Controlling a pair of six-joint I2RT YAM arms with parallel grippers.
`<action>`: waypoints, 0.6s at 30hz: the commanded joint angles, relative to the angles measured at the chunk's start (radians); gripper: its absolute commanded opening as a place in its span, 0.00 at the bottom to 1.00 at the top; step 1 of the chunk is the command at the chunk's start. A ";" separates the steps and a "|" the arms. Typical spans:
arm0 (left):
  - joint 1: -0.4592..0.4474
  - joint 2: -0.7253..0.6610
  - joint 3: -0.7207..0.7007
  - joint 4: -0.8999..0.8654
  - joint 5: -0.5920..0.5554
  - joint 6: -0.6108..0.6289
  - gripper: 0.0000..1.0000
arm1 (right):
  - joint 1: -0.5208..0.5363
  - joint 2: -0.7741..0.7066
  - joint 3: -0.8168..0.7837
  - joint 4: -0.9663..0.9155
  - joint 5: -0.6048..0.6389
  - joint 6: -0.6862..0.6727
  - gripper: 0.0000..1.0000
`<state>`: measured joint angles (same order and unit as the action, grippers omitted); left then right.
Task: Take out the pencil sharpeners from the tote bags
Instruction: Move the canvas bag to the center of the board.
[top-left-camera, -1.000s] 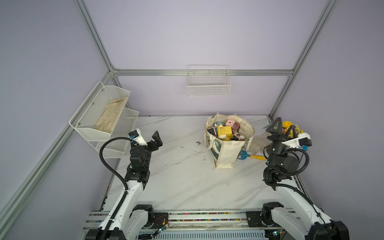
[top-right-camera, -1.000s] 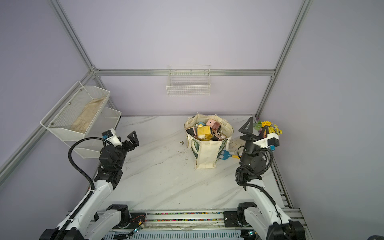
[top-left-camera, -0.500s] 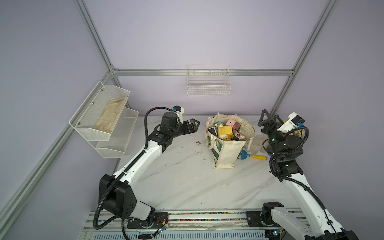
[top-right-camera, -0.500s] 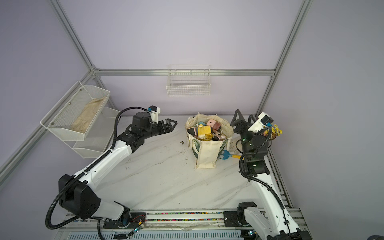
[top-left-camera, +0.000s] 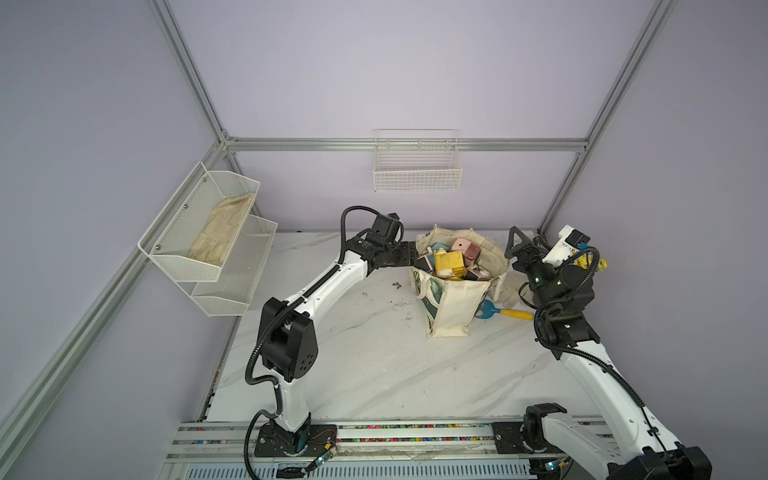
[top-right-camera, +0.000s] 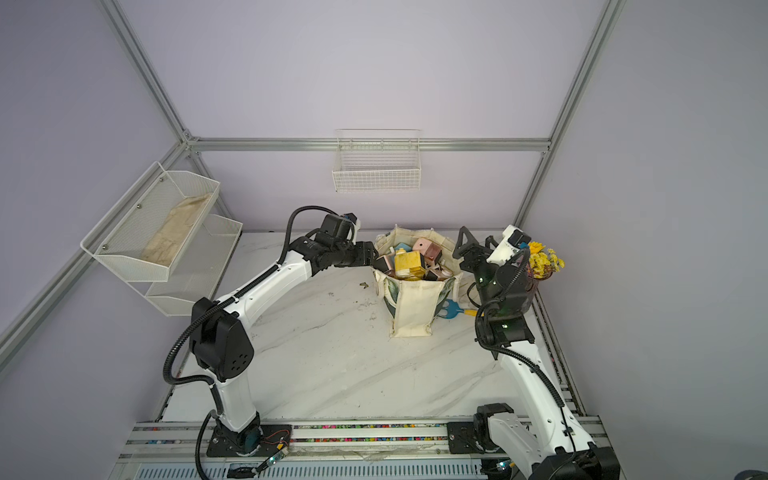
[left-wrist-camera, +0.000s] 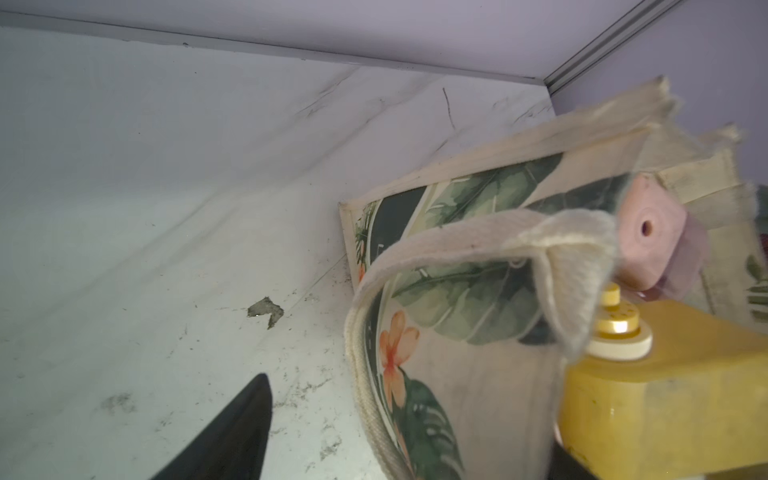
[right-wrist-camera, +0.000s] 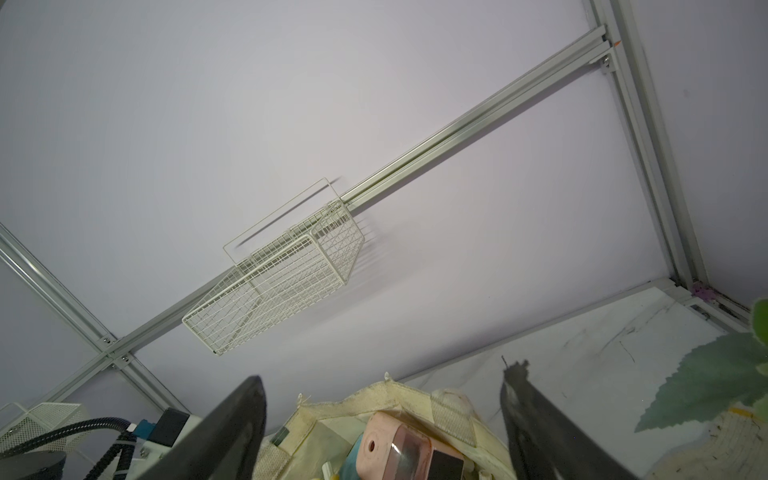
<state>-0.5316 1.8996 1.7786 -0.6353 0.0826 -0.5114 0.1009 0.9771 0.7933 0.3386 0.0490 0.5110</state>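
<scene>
- Cream canvas formed the tote bag (top-left-camera: 451, 303), which stood upright on the marble worktop (top-left-camera: 374, 357) toward its far side, mouth open.
- Pencil sharpeners (top-left-camera: 451, 259) filled the bag to the rim in both top views; a yellow sharpener (top-right-camera: 409, 262) lay on top of the pile, with a pink sharpener (top-right-camera: 426, 247) just behind it.
- Left gripper (top-left-camera: 409, 259) sat at the bag's rim on the robot's left side. In the left wrist view one of its fingers (left-wrist-camera: 232, 432) showed over the worktop and the other lay at the frame's edge beside the yellow sharpener; they were spread.
- Right gripper (right-wrist-camera: 382, 428) hung above the bag's right edge with its fingers spread wide and nothing between them.
- Blue hand rake (top-left-camera: 486, 309) with a yellow handle lay on the worktop, touching the bag's right side.
- Yellow flowers (top-right-camera: 542, 259) stood at the far right corner.
- White wire basket (top-left-camera: 417, 168) hung on the back wall.
- Mesh shelf (top-left-camera: 199, 232) on the left wall held a dirty cloth (top-left-camera: 222, 232).
</scene>
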 joint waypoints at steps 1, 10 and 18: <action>-0.006 0.001 0.121 -0.106 -0.048 0.056 0.60 | 0.003 0.005 0.017 -0.005 -0.014 -0.015 0.89; 0.023 -0.059 0.107 -0.177 -0.082 0.132 0.00 | 0.003 0.150 0.112 -0.144 -0.046 -0.035 0.85; 0.110 -0.145 0.069 -0.239 -0.012 0.194 0.00 | 0.002 0.340 0.236 -0.241 -0.203 -0.050 0.69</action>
<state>-0.4824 1.8763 1.8141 -0.8093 0.0765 -0.3733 0.1013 1.2747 0.9779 0.1608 -0.0681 0.4747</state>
